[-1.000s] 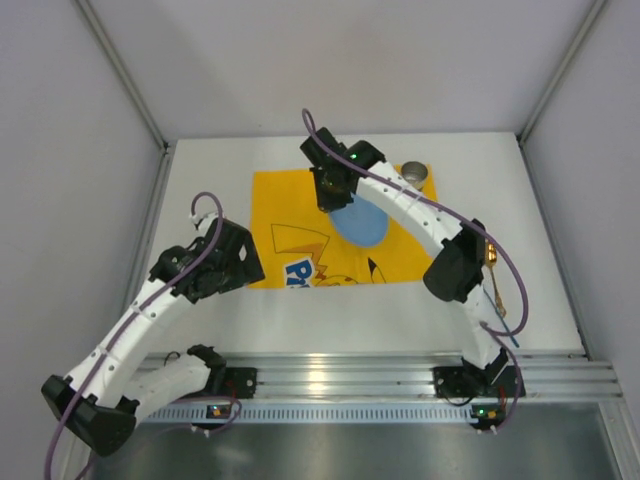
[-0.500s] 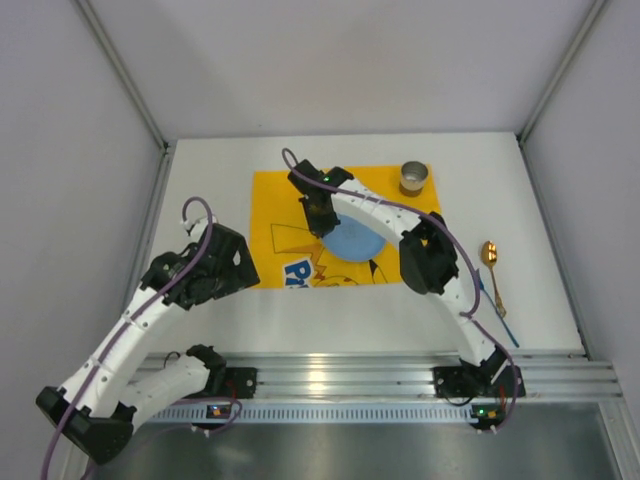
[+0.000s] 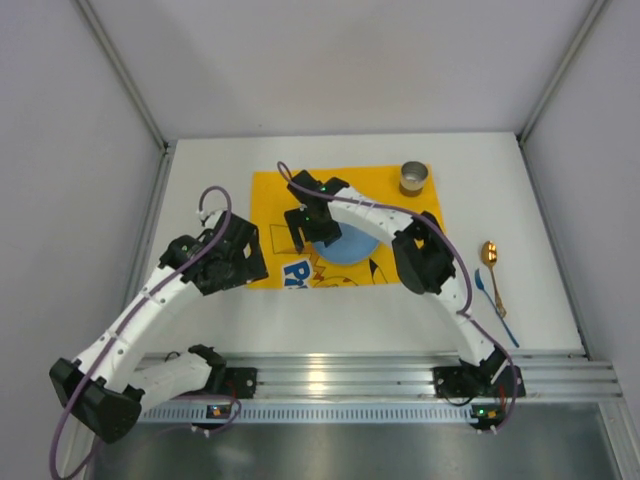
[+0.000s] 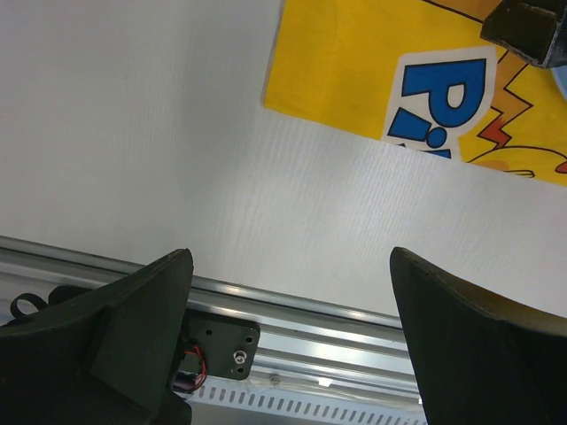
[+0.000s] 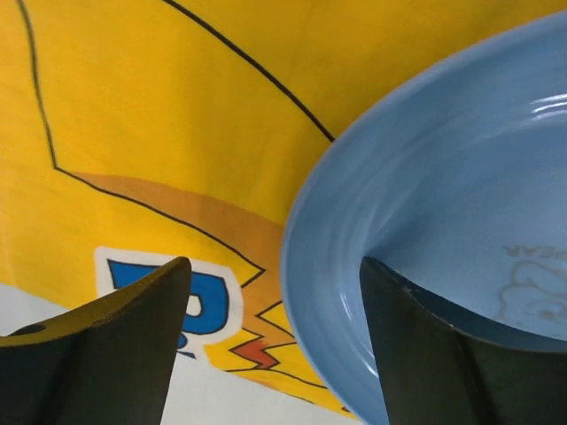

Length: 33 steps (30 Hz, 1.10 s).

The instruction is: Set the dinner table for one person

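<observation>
The right jaws are open. The rim of the blue plate (image 5: 461,177) sits between them, one side in the plate and one side over the yellow mat (image 5: 159,97). They do not seem to squeeze it. The plate lies on the mat in the middle of the white tabletop (image 3: 210,170), which is right under the jaws. I think the jaws should go straight up, so they do not catch the rim and drag the plate. The left jaws are wide and hold nothing, over bare tabletop by the mat's lower left corner.
</observation>
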Tool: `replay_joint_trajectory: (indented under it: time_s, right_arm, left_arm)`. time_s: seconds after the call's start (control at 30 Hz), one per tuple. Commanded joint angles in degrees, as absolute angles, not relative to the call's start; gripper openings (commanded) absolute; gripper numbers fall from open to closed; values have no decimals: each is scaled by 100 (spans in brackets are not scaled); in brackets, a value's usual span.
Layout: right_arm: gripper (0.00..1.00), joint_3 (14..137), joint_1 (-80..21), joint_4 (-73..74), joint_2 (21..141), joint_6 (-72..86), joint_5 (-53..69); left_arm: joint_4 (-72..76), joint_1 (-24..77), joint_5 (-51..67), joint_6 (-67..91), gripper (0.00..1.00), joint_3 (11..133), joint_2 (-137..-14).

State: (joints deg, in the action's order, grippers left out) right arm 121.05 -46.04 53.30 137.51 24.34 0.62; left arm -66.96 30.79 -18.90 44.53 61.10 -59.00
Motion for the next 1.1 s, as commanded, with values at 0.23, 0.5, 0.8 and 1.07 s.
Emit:
replay_joint_trajectory:
  time_s: [0.23,0.5,0.8,1.07]
  right_arm:
    - [78,11043,-4395,5247,11244,2136,-350]
    - [75,7773,-1595,4887,8352,2627,-27]
    - [64,5819,1783,4957,7822,2539,361]
    - [60,5660,2241,4562,8533,2602,-122]
  left_arm:
    - [-5854,3067,-1714,4070,99,6398,-6477]
    - [-5161,3085,-1424,3771,99,6346,-7171]
    - [-4009,3111,-696,3744,98,5863,-7927]
    - [-3533,3111,-483,3683,98,5643,-8358]
